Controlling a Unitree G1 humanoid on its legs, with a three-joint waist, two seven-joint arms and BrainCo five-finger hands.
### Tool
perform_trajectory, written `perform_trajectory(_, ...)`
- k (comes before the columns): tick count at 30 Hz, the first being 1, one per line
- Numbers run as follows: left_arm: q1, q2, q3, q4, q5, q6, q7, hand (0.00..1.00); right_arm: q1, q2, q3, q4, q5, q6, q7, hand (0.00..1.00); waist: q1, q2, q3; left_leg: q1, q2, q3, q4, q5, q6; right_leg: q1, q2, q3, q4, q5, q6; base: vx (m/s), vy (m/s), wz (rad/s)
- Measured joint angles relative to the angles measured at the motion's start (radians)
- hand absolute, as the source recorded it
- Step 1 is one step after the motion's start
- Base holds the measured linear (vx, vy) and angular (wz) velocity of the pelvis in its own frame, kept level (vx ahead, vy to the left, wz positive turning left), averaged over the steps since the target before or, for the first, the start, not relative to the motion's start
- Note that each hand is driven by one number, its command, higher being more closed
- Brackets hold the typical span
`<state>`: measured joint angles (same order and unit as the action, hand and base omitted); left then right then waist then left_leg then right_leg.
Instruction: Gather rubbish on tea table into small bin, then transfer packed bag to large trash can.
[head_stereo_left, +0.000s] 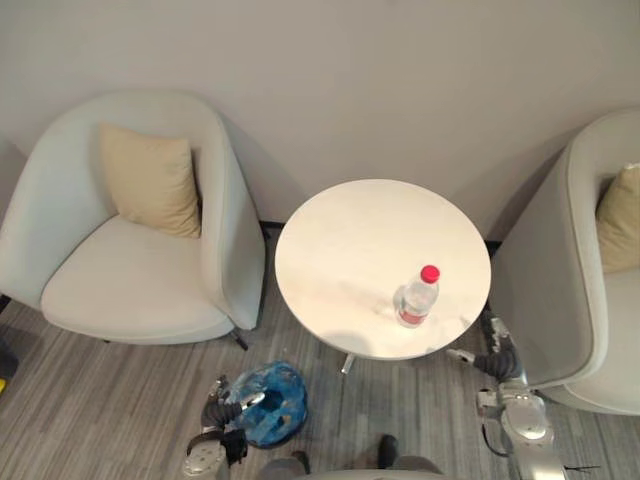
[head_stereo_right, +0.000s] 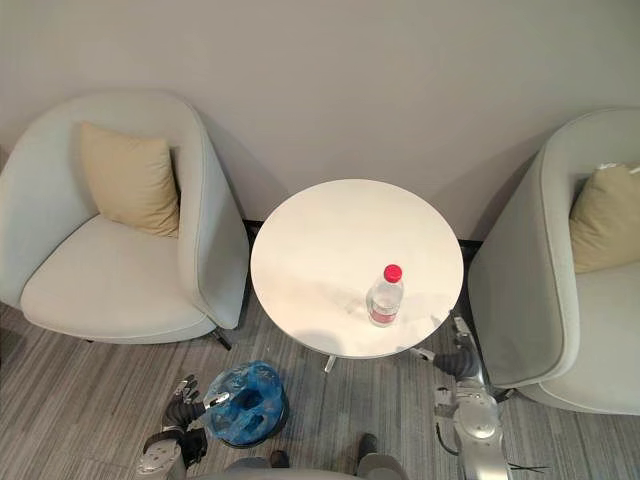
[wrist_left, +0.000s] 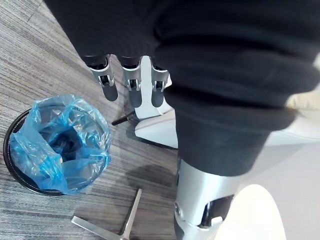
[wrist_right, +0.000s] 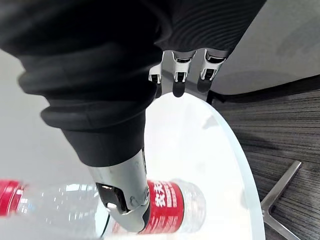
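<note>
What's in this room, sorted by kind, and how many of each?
Armchairs: 2
Cushions: 2
Round table: 1
Plastic bottle: 1
Small bin, lined with a blue bag: 1
Total: 7

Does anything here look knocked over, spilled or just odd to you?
Nothing stands out. The clear plastic bottle with a red cap stands upright and capped on the round white table, with no spill around it. The small black bin stands upright on the floor, its blue bag bunched loosely over the rim.
</note>
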<state>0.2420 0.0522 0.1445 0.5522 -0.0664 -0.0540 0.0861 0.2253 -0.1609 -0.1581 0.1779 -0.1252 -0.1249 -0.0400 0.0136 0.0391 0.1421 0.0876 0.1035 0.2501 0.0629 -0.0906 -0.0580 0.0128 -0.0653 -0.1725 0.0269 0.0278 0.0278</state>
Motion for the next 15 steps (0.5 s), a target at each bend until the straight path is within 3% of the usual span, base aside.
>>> perform_trajectory(9,0.031,0.0,-0.011,0.013,0.0,-0.001,-0.005,0.0,-0.079,0.0,0.055,0.043,-0.002,-0.008,-0.007,0.0,0.004,0.004,-0.025,-0.006,-0.017,-0.012,-0.022,0.007,0.01,0.004,-0.006,-0.018,-0.032,0.014,0.011,0.0,0.004,0.04)
perform_trajectory(14,0.04,0.001,-0.029,0.016,-0.001,-0.006,-0.02,0.0,-0.211,0.0,0.05,0.112,-0.005,-0.004,-0.1,0.0,0.03,0.008,-0.021,-0.044,-0.032,-0.041,-0.024,0.014,0.018,-0.011,-0.016,-0.048,-0.036,0.016,0.015,-0.02,0.003,0.17)
perform_trajectory(15,0.043,0.001,-0.032,0.016,-0.001,-0.01,-0.02,0.0,-0.249,-0.003,0.048,0.134,-0.005,-0.003,-0.117,1.0,0.03,0.01,-0.019,-0.061,-0.035,-0.05,-0.02,0.016,0.021,-0.021,-0.019,-0.053,-0.036,0.016,0.016,-0.03,0.017,0.26)
